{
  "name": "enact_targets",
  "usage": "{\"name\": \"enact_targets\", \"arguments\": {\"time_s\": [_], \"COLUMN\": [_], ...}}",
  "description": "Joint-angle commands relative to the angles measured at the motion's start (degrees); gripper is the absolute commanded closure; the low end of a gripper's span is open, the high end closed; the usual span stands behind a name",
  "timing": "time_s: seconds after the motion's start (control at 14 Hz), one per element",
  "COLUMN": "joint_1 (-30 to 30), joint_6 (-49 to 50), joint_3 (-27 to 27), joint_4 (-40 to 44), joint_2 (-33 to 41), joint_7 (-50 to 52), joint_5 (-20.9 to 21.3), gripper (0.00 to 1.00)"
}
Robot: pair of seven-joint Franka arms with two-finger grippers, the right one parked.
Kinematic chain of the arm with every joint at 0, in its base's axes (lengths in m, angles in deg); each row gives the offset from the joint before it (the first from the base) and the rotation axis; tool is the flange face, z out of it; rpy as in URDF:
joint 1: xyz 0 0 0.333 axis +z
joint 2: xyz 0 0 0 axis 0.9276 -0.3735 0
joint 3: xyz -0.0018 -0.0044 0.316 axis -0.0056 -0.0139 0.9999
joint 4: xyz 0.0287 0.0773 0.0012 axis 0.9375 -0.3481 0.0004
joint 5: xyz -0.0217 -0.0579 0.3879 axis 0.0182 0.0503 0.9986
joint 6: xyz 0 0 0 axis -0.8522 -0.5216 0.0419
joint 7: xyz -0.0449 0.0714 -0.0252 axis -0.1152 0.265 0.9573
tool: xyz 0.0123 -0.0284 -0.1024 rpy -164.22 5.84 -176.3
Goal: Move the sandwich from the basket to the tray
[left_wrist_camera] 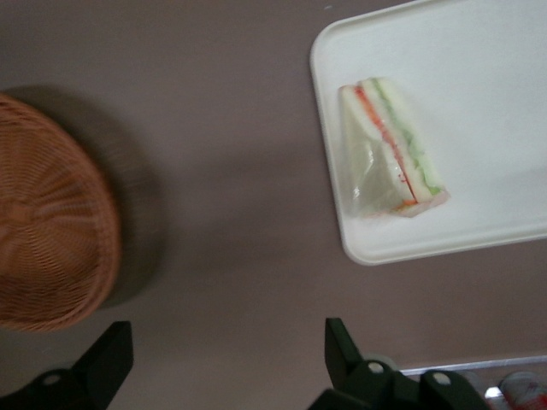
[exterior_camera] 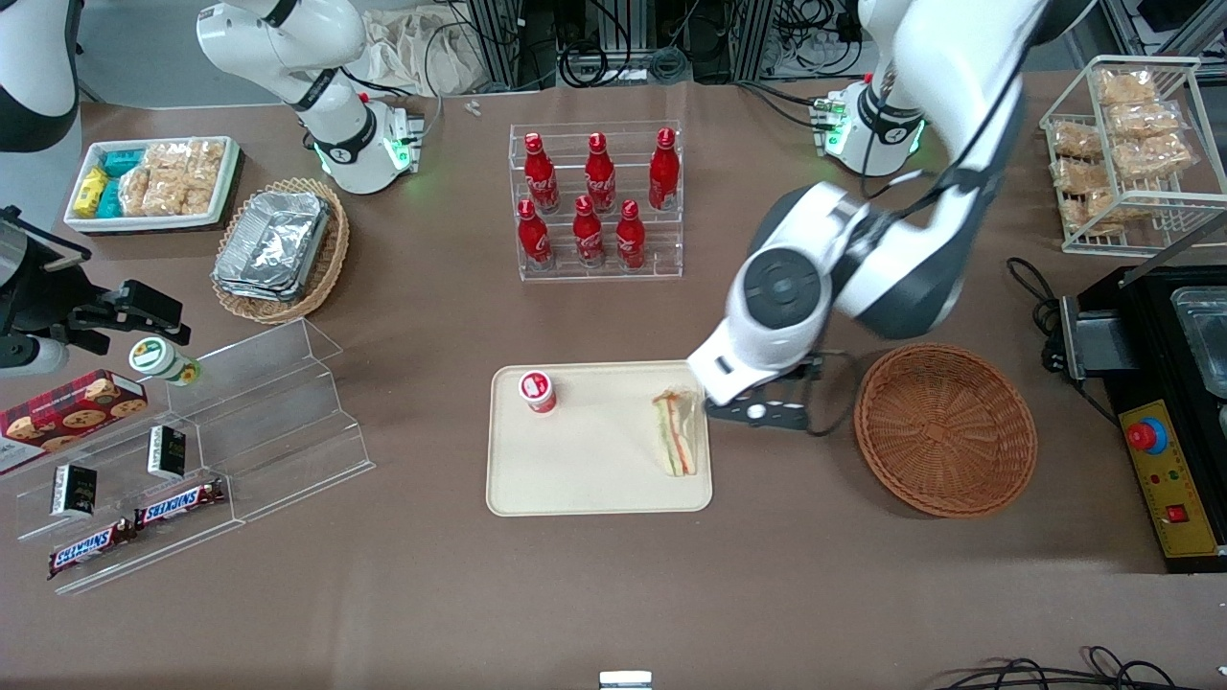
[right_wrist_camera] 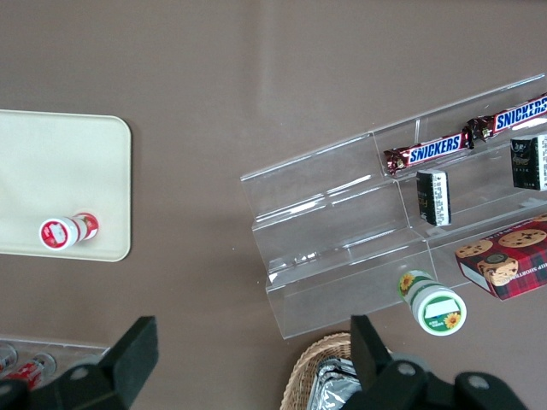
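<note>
The wrapped triangular sandwich (exterior_camera: 676, 436) (left_wrist_camera: 393, 149) lies on the cream tray (exterior_camera: 594, 479) (left_wrist_camera: 479, 51), close to the tray edge that faces the basket. The brown wicker basket (exterior_camera: 944, 431) (left_wrist_camera: 47, 222) stands beside the tray, toward the working arm's end of the table, with nothing in it. My gripper (exterior_camera: 762, 414) (left_wrist_camera: 226, 337) hovers over the bare table strip between tray and basket. It is open, with only tabletop between its fingers (left_wrist_camera: 338, 337), and it is apart from the sandwich.
A small red-and-white bottle (exterior_camera: 538, 391) also stands on the tray. A rack of red cola bottles (exterior_camera: 596, 201) is farther from the front camera. A black control box with a red button (exterior_camera: 1160, 450) sits beside the basket. A clear snack shelf (exterior_camera: 240, 431) lies toward the parked arm's end.
</note>
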Motion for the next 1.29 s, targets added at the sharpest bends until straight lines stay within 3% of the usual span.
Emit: {"name": "enact_targets", "arguments": {"time_s": [0.0,0.36,1.21], "joint_1": [5.4,12.7,23.2], "joint_6": [3.6,8.5,13.7], "joint_3": [-0.2,0.0,0.8], "joint_4": [-1.8,-1.6,-0.4], "joint_2": [6.6,14.3,17.2], "joint_7": [-7.4,-12.8,-14.8], "joint_5": [-1.2,-0.4,-2.9], "gripper": [0.01,0.00,0.00]}}
